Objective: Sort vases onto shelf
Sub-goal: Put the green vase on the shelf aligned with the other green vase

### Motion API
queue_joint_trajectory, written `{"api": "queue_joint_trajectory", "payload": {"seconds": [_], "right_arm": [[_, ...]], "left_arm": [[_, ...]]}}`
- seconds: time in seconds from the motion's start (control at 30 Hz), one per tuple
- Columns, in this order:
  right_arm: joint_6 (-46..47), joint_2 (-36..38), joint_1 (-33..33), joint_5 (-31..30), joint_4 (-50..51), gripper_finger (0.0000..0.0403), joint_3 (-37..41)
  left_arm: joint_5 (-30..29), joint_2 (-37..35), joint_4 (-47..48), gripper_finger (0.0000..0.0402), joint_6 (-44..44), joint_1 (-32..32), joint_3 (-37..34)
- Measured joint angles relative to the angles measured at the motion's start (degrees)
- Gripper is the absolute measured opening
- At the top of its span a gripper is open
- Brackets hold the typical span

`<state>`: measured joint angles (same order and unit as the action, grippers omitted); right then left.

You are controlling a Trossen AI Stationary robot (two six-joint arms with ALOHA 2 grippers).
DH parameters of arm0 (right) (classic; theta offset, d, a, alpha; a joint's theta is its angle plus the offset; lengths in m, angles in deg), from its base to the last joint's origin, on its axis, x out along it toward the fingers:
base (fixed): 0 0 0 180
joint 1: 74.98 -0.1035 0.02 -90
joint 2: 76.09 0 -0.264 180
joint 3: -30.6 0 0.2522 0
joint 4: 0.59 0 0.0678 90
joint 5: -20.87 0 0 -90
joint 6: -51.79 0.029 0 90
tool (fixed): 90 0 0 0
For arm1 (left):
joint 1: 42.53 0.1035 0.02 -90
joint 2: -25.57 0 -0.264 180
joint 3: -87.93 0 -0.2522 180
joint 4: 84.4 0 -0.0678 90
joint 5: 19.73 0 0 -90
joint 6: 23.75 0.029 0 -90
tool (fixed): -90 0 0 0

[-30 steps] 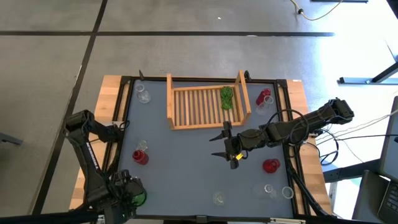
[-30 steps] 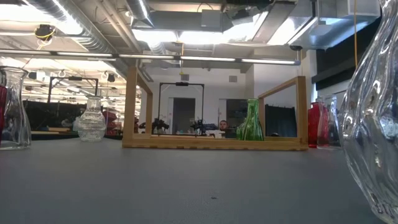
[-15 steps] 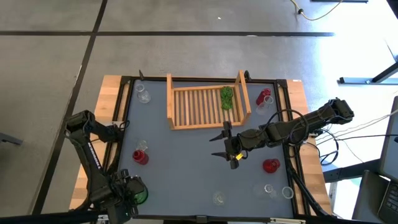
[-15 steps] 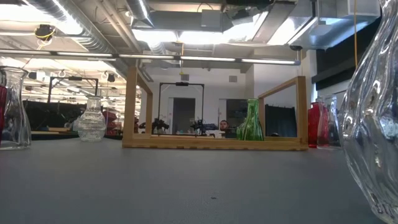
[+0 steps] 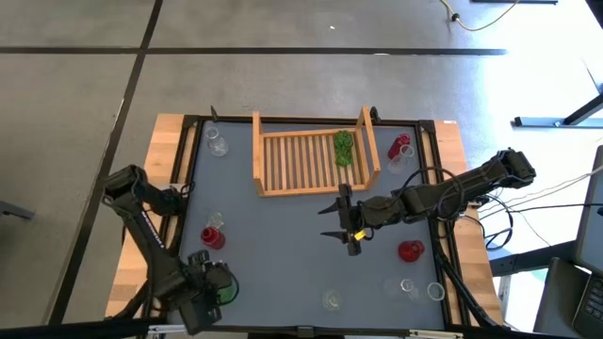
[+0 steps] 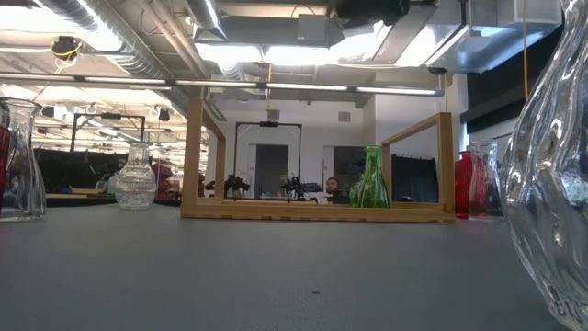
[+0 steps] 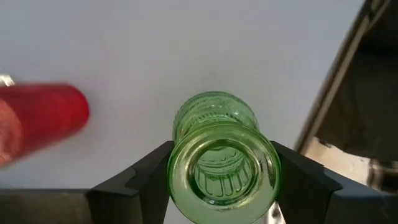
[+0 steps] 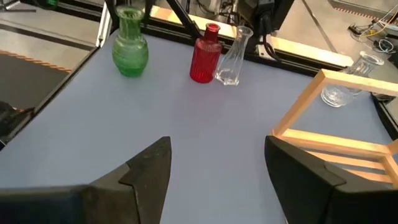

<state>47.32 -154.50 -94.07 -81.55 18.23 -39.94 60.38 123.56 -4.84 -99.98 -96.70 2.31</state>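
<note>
My left gripper (image 5: 219, 292) is at the table's near left corner, shut on a green ribbed glass vase (image 7: 219, 155), which also shows upright in the right wrist view (image 8: 130, 48). My right gripper (image 5: 341, 224) hangs open above the table's middle, just near of the shelf, touching nothing (image 8: 217, 146). The wooden slatted shelf (image 5: 311, 158) lies at the far middle, and a second green vase (image 5: 344, 148) stands on its slats toward the right. Red and clear vases stand about the table. My left gripper comes from above, pointing down, and pinches the green vase at its flared mouth rim (image 7: 177, 163), one finger (image 7: 146, 169) on either side. The vase stays upright below the fingers. Whether its base rests on the table, I cannot tell.
A red vase (image 5: 212, 237) and a clear one (image 5: 215, 221) stand close to the left gripper. Another red vase (image 5: 410, 250) and clear vases (image 5: 407, 285) stand near right. A red and a clear vase (image 5: 400, 149) stand right of the shelf, a clear one (image 5: 217, 144) left of it.
My left arm has swung, carrying its gripper and the green vase a short way toward the table's right along the near edge. The right arm has kept still.
</note>
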Motion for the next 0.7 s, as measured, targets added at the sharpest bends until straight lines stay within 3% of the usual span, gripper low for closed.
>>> {"api": "queue_joint_trajectory", "payload": {"seconds": [0.2, 0.47, 0.7], "right_arm": [[2.9, 0.4, 0.0, 0.0, 4.0, 0.0243, 0.0], [9.6, 0.9, -0.1, 0.0, 15.9, 0.0243, 0.0], [10.8, 0.9, -0.1, -0.5, 17.4, 0.0243, 0.0]], "left_arm": [[-1.3, -0.1, 1.2, 0.0226, 9.2, 5.3, 2.9], [-10.9, -0.2, -0.3, 0.0228, 29.1, 13.5, 10.2], [-12.2, -0.2, -5.4, 0.0229, 41.1, 23.1, 10.7]]}}
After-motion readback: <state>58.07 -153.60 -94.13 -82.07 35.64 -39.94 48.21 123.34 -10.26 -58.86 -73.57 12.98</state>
